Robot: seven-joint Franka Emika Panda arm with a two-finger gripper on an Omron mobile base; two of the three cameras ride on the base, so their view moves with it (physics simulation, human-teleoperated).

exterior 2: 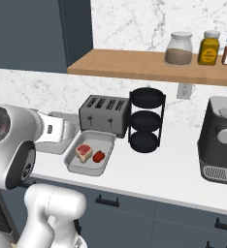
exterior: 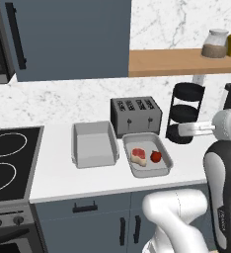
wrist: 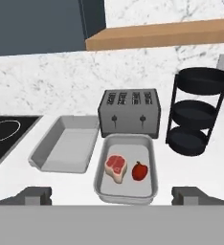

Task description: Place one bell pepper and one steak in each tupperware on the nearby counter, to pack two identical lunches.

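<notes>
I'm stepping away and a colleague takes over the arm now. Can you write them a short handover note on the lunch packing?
Gripper: open, holding nothing, raised in front of the counter.
Right tupperware, in front of the toaster: holds one steak and one bell pepper, side by side. That lunch is packed.
Left tupperware: empty.
Left to do: put a second steak and a second bell pepper into the left tupperware. Neither is on this stretch of counter; they must be found first.
</notes>
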